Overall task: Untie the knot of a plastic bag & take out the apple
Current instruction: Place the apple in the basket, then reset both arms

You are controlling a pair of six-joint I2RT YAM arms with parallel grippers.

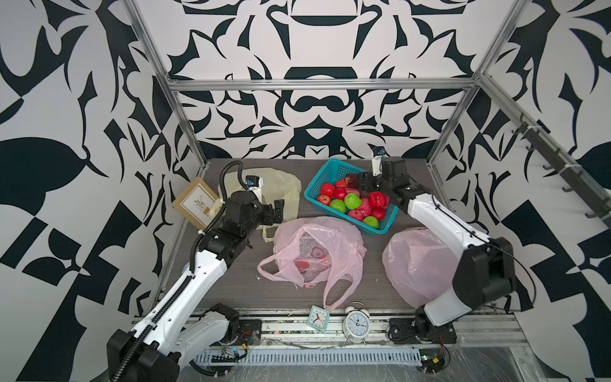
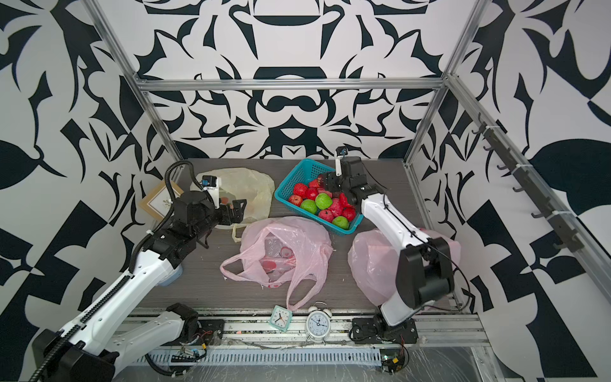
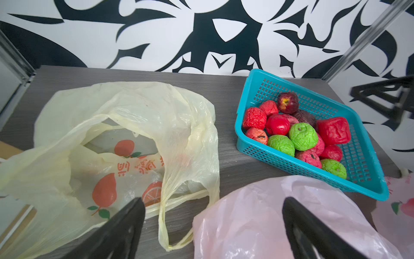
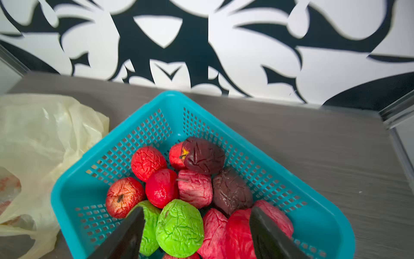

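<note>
With the centre pink bag [image 1: 344, 241] lying untied on the counter [image 1: 231, 284] and the dark red apple [image 4: 206, 155] resting in the teal basket [image 4: 145, 132], the left jaws and right jaws stand released and empty, so only the second pink bag [image 1: 416, 264], knot hidden, appears left.

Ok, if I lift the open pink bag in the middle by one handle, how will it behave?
Probably floppy: the pink bag is thin crumpled film lying slack. Likely light, since it lies fairly flat. Its handle loop would probably pull taut first.
</note>
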